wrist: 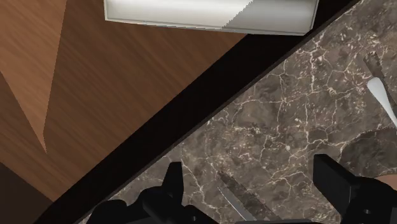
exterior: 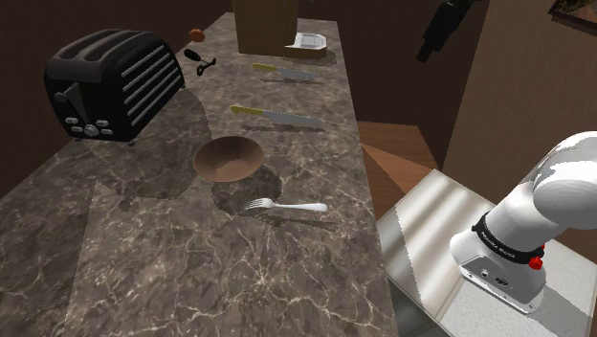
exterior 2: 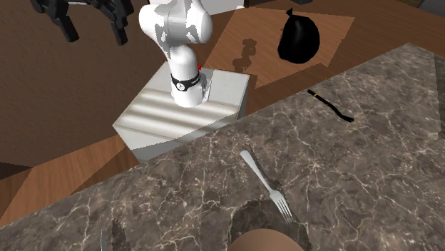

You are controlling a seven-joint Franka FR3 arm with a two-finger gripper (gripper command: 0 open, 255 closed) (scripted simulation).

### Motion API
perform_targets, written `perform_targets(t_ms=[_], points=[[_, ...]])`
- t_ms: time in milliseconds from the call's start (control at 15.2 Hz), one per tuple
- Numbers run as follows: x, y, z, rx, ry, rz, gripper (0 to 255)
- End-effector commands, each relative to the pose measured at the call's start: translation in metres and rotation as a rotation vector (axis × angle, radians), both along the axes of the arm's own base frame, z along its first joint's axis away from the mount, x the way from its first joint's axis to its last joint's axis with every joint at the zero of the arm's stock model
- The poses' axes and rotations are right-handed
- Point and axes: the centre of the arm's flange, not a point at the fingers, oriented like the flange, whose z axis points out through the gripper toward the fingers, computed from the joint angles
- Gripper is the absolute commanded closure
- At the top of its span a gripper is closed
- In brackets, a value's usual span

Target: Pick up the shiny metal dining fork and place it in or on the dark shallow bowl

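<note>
The shiny metal fork (exterior: 284,206) lies flat on the marble counter (exterior: 191,278), tines toward the shoulder view's left. Just behind it stands the shallow brown bowl (exterior: 228,158), upright with nothing in it. In the second exterior view the fork (exterior 2: 267,184) points its tines at the bowl's rim (exterior 2: 267,241). My black gripper (exterior: 442,29) hangs high above the floor beside the counter, far from both. In the wrist view the gripper (wrist: 254,191) is open, fingers (wrist: 173,186) apart with nothing between them, and the fork's handle end (wrist: 382,95) shows off to one side.
A black toaster (exterior: 115,81) stands at the counter's left. Two yellow-handled knives (exterior: 277,116) (exterior: 284,71) lie behind the bowl. Further back are a brown box (exterior: 266,24) and a small white tray (exterior: 309,40). A black bag (exterior 2: 299,36) sits on the floor by the stand (exterior 2: 185,107).
</note>
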Motion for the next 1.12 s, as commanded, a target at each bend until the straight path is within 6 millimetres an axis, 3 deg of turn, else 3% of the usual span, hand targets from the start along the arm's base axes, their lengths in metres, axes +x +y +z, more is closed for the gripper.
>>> perform_targets(t_ms=[0, 1056], points=[[0.000, 0.000, 0.000, 0.000, 0.000, 0.000, 0], [0.039, 0.178, -0.114, -0.045, -0.004, 0.121, 0]])
